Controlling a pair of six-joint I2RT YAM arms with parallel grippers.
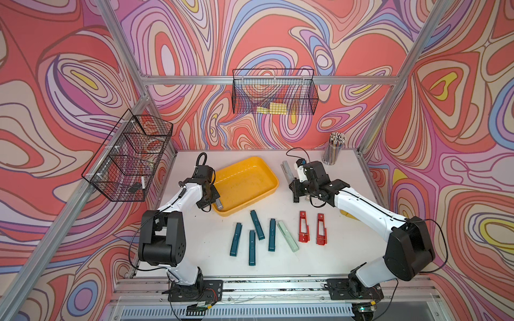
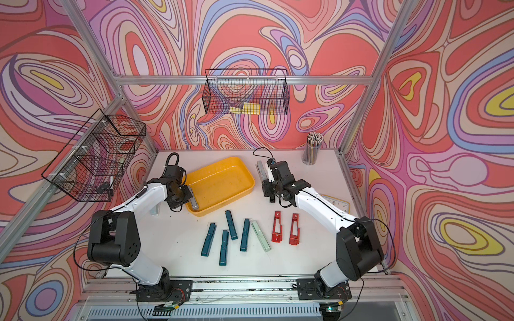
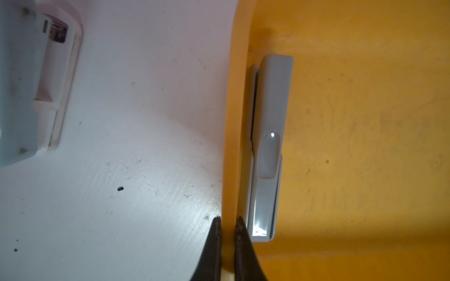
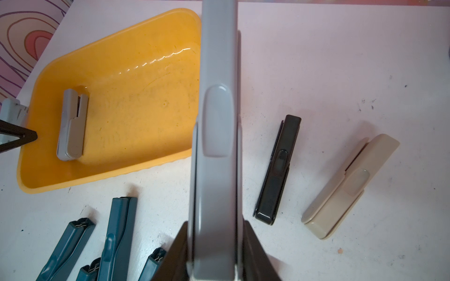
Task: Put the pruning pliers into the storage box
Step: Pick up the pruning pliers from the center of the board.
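The yellow storage box (image 1: 274, 180) (image 4: 34, 185) lies at the table's middle back. One grey pruning pliers (image 1: 219, 205) (image 3: 267, 150) (image 4: 71, 126) lies inside it along the near-left wall. My left gripper (image 1: 214, 198) (image 3: 229, 219) grips the box's rim there. My right gripper (image 1: 293, 180) (image 4: 215, 223) is shut on a second grey pliers (image 1: 287, 172) (image 4: 216, 121), right of the box. Several teal pliers (image 1: 257, 224), a mint one (image 1: 288, 236) and two red slotted ones (image 1: 303, 226) lie in front. Black (image 4: 277, 170) and beige (image 4: 348, 187) pliers lie beneath the right arm.
A cup of pencils (image 1: 333, 150) stands at the back right corner. Black wire baskets hang on the back wall (image 1: 274, 91) and the left wall (image 1: 128, 158). A yellow clock (image 2: 338, 205) peeks out behind the right arm. A pale blue pliers (image 3: 24, 80) lies left of the box.
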